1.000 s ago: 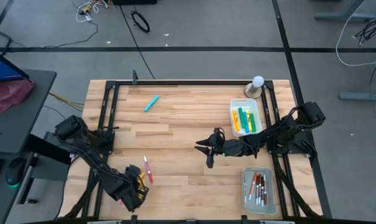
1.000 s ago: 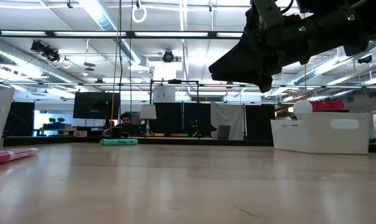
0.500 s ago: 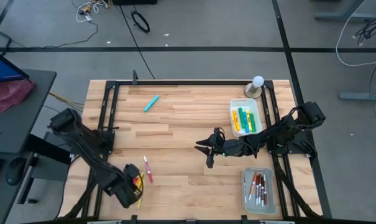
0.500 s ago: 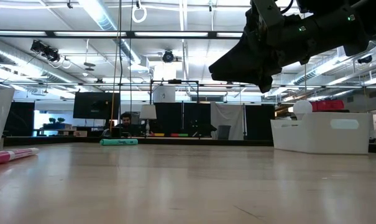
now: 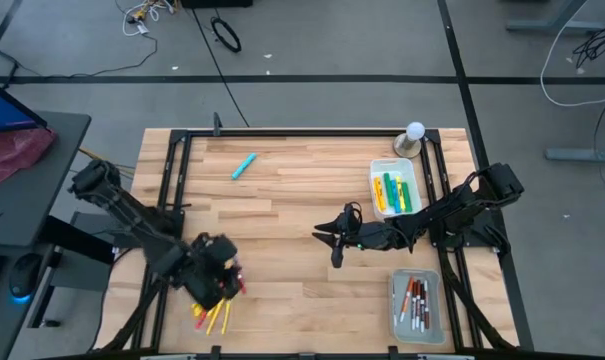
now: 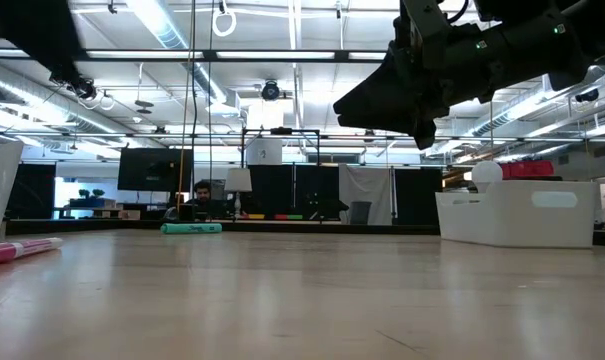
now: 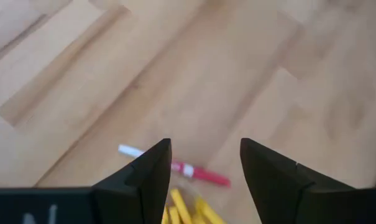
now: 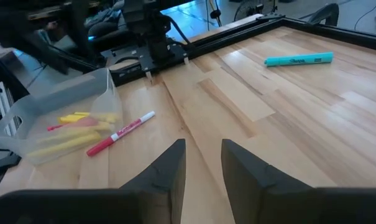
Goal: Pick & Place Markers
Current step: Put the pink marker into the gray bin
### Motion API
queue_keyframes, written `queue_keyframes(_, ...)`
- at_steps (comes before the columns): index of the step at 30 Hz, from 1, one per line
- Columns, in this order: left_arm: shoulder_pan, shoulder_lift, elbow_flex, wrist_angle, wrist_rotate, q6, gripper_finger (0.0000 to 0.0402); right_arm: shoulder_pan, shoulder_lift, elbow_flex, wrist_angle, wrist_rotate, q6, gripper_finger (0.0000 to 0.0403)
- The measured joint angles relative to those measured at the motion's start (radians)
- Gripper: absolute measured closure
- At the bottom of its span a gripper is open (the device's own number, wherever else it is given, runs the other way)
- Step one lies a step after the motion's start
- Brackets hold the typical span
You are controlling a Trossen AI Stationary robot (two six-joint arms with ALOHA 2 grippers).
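Observation:
My left gripper [image 5: 222,280] hangs open above the table's near left part, holding nothing. Just ahead of its fingers lies a red-and-white marker [image 7: 191,170] flat on the wood. Yellow markers [image 5: 210,315] lie in a clear tray [image 8: 26,118] near the front edge. A light blue marker [image 5: 244,165] lies at the far left. My right gripper [image 5: 332,242] stands mid-table, its fingers open by a narrow gap [image 8: 203,158] with nothing between them.
A white tray [image 5: 395,190] with yellow and green markers stands at the right. A clear tray [image 5: 417,302] with orange and brown markers sits at the near right. A white ball on a stand [image 5: 412,137] is at the far right. A black frame [image 5: 182,140] borders the table.
My left gripper has risen from the near-left tray and gone toward the table's far edge, turning about as it went. The yellow markers it covered now lie in plain sight in the tray. My right arm has kept still.

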Motion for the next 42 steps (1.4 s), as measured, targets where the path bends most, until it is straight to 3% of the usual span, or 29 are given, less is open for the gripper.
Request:
queue_keyframes(11, 0.322, 0.013, -0.152, 0.035, 0.317, 0.077, 0.0159, 0.000, 0.000, 0.000, -0.001, 0.000, -0.007, 0.0300)
queue_keyframes(19, 0.466, 0.013, -0.385, 0.338, 0.587, 0.080, 0.0179, 0.000, 0.000, 0.000, -0.003, 0.000, -0.011, 0.0300)
queue_keyframes(32, 0.508, 0.009, -0.501, 0.451, 0.674, -0.005, 0.0226, 0.000, 0.000, 0.000, -0.002, 0.000, -0.031, 0.0300)
queue_keyframes(42, 0.506, 0.009, -0.514, 0.463, 0.637, -0.029, 0.0257, 0.000, 0.000, 0.000, -0.002, 0.000, -0.031, 0.0300)
